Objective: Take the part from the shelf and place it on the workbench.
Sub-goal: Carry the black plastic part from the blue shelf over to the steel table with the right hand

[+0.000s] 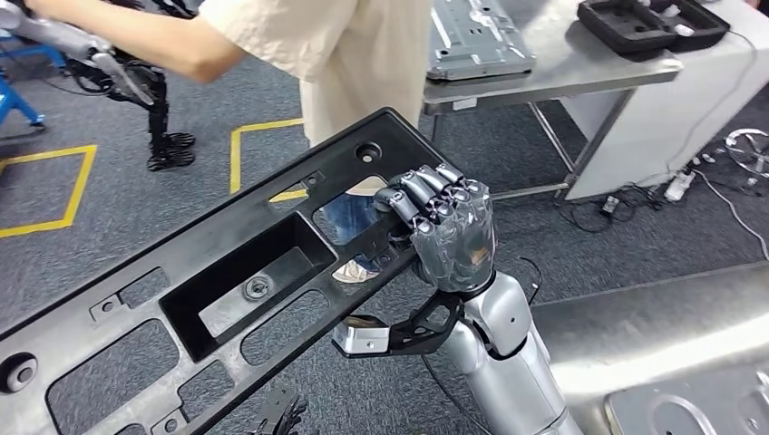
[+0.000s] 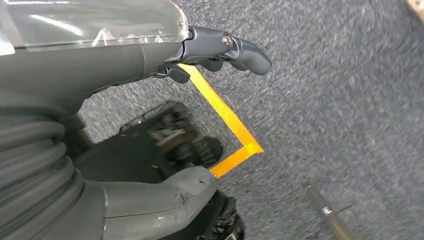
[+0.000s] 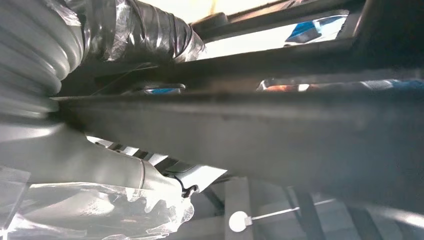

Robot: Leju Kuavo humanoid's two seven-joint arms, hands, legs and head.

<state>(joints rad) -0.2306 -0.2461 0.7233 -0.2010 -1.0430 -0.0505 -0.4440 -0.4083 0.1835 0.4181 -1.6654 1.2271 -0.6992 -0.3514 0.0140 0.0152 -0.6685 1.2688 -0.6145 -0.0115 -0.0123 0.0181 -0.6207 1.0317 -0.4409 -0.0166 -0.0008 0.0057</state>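
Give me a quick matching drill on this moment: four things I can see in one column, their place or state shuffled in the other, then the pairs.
Things:
1. black part
2. right robot hand
3. left robot hand
4. black tray

Place or state:
A. holds nothing, above carpet with yellow tape
B. rests on the grey table at the back
C. carried tilted in front of the robot
D. fingers wrapped over the part's edge

Pairs: 1-C, 2-D, 3-A, 4-B

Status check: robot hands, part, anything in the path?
Right robot hand grips the black part, carried tilted over the floor. Left robot hand hangs free, holding nothing. Person stands just beyond the part; grey workbench behind them.
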